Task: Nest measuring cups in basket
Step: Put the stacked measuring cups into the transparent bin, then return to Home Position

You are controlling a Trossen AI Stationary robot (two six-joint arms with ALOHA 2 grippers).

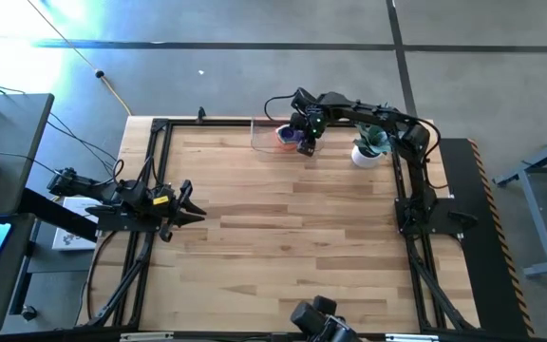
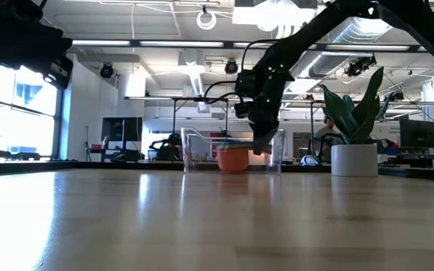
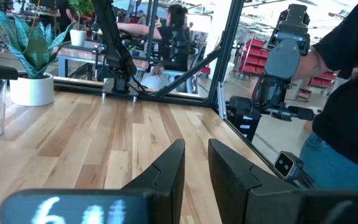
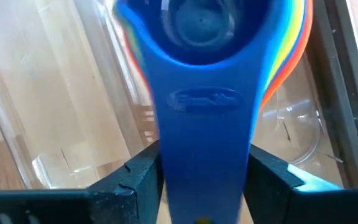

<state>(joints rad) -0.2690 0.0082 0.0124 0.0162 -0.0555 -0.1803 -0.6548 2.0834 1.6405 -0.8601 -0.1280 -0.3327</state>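
The blue cup [image 4: 204, 124] filled the right wrist view, its flat handle running between the right gripper's [image 4: 204, 180] two dark fingers [image 4: 135, 177], which stood just at the handle's edges; whether they still pinched it or had let go could not be told. The cup's bowl sat on top of a nested stack [image 4: 291, 56] whose orange, yellow and red rims showed as bands at one side. Clear plastic walls of the basket [image 4: 48, 124] lay all around the stack.

From above, the right gripper [image 1: 304, 133] reached over the basket [image 1: 259, 133] at the table's [image 1: 283, 218] far edge, with the stack a small patch of colour [image 1: 284, 136] beneath it. In the low view the gripper [image 2: 264, 139] dipped into the basket [image 2: 191, 150] beside the orange stack [image 2: 233, 159]. A potted plant [image 1: 369, 144] stood just to the right of the basket.

The left gripper [image 1: 190, 209] waited at the table's left side, well apart from the basket, its fingers [image 3: 166, 174] slightly parted on nothing. A person [image 3: 347, 93] stood beyond the table's edge.
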